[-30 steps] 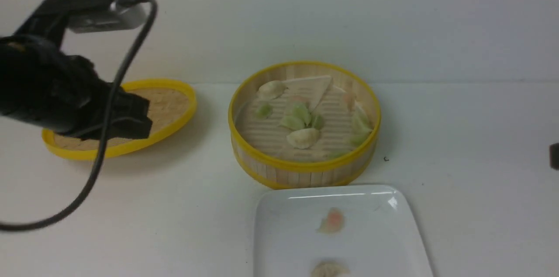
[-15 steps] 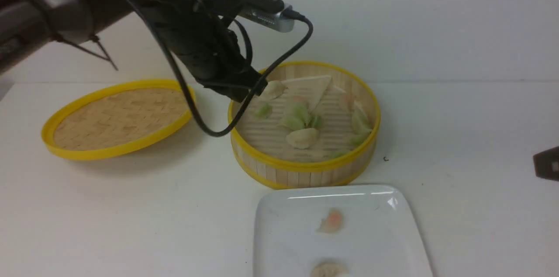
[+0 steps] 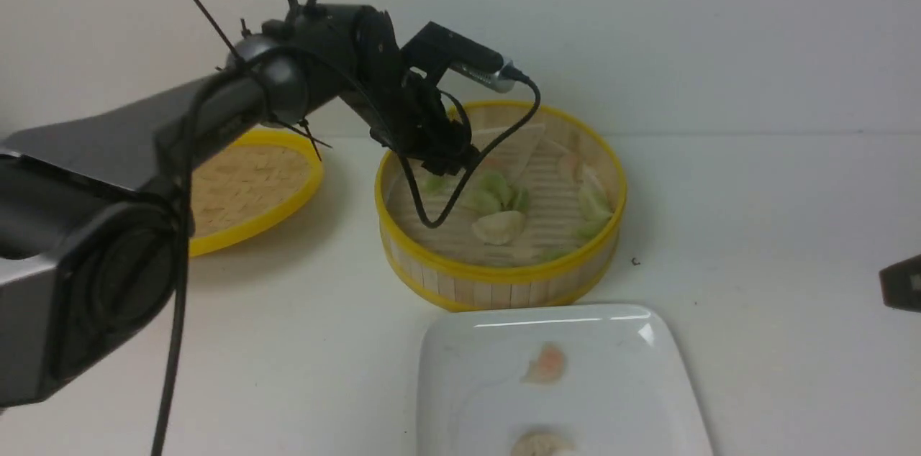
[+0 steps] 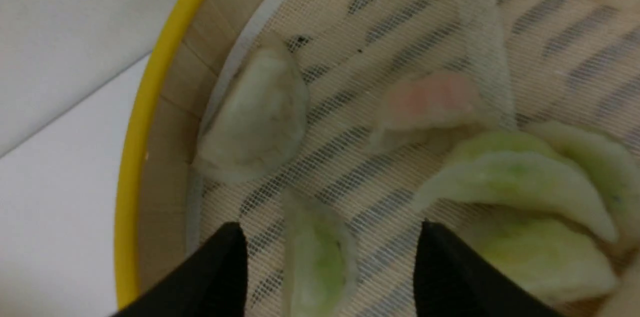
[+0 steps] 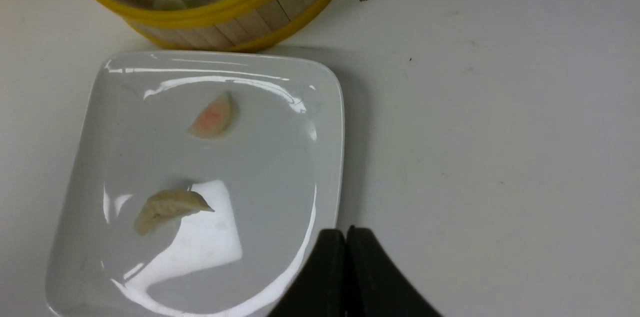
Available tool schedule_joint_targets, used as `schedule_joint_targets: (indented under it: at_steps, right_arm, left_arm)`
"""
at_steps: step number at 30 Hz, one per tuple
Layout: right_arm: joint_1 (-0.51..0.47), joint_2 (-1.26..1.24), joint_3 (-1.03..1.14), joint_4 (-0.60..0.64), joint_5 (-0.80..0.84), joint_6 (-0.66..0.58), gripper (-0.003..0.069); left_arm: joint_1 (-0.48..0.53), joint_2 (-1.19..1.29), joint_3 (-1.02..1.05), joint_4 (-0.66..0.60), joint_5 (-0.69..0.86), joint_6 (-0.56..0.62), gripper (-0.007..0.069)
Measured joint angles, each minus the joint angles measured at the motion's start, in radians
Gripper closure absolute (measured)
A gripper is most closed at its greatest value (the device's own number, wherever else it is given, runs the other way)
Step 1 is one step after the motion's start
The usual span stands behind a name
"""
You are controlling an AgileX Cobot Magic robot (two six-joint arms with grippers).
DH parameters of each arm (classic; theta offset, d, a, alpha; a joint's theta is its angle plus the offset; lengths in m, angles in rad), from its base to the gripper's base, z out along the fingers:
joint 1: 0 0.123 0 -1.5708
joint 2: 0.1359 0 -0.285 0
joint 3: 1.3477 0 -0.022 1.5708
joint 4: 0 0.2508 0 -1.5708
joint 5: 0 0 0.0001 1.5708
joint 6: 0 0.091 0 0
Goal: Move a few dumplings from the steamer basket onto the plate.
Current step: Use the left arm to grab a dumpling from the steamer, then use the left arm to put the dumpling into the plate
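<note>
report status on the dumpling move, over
Left gripper open, astride a small green dumpling in the steamer basket. Right gripper shut, empty, beside the plate; pink dumpling and beige dumpling on it. Green cluster crowds one finger.

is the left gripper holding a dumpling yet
No, the left gripper is open, a green dumpling lying between its fingers in the steamer basket.

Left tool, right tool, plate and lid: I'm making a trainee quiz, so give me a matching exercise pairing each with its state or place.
Things:
1. left tool
2. right tool
3. plate
4. woven lid

States or places:
A. shut
B. glossy white, square
C. open over a green dumpling in the steamer basket
D. on the table, left of the basket

Pairs: 1-C, 2-A, 3-B, 4-D.
</note>
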Motion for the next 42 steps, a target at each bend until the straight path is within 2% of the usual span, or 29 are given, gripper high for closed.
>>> schedule_joint_targets:
  at_steps: [5, 8, 10, 11, 12, 13, 14, 22, 24, 28, 31, 32, 33, 37, 42]
  right_arm:
    - [0.000, 0.000, 0.000, 0.000, 0.002, 0.000, 0.0672]
    - [0.000, 0.000, 0.000, -0.001, 0.005, 0.000, 0.0672]
    - [0.000, 0.000, 0.000, -0.002, 0.006, 0.000, 0.0672]
    - [0.000, 0.000, 0.000, -0.002, 0.006, 0.000, 0.0672]
    - [0.000, 0.000, 0.000, -0.002, 0.010, 0.000, 0.0672]
    - [0.000, 0.000, 0.000, -0.002, 0.010, 0.000, 0.0672]
    - [0.000, 0.000, 0.000, -0.002, 0.019, 0.000, 0.0672]
    - [0.000, 0.000, 0.000, 0.027, 0.043, 0.000, 0.0672]
    - [0.000, 0.000, 0.000, 0.041, 0.045, 0.000, 0.0672]
    - [0.001, 0.000, 0.000, 0.058, 0.038, 0.000, 0.0672]
    - [0.001, 0.000, 0.000, 0.070, 0.021, 0.000, 0.0672]
    - [0.001, 0.000, 0.000, 0.071, 0.021, 0.000, 0.0672]
    - [0.001, 0.000, 0.000, 0.077, 0.018, 0.000, 0.0672]
    - [0.001, 0.000, 0.000, 0.084, 0.014, 0.000, 0.0672]
    - [0.001, 0.000, 0.000, 0.084, 0.003, 0.000, 0.0672]
  left_arm:
    - [-0.002, 0.054, -0.017, 0.069, 0.004, -0.003, 0.0212]
    - [-0.003, 0.056, -0.019, 0.081, 0.022, -0.013, 0.0258]
    - [-0.003, 0.055, -0.024, 0.086, 0.052, -0.021, 0.0345]
    - [-0.003, 0.055, -0.024, 0.086, 0.055, -0.021, 0.0356]
    - [-0.003, 0.051, -0.025, 0.087, 0.074, -0.022, 0.0440]
    - [-0.003, 0.048, -0.025, 0.088, 0.080, -0.022, 0.0440]
    - [-0.003, 0.037, -0.030, 0.093, 0.120, -0.029, 0.0484]
    - [-0.018, -0.093, -0.119, 0.091, 0.360, -0.065, 0.0480]
    - [-0.032, -0.182, -0.137, 0.050, 0.463, -0.065, 0.0480]
    - [-0.043, -0.264, -0.129, -0.055, 0.505, -0.064, 0.0480]
    - [-0.060, -0.314, -0.031, -0.178, 0.505, -0.064, 0.0480]
    - [-0.060, -0.314, -0.031, -0.178, 0.505, -0.064, 0.0480]
    - [-0.086, -0.328, 0.076, -0.190, 0.504, -0.061, 0.0480]
    - [-0.177, -0.327, 0.279, -0.154, 0.503, -0.021, 0.0480]
    - [-0.270, -0.273, 0.386, -0.121, 0.497, -0.003, 0.0480]
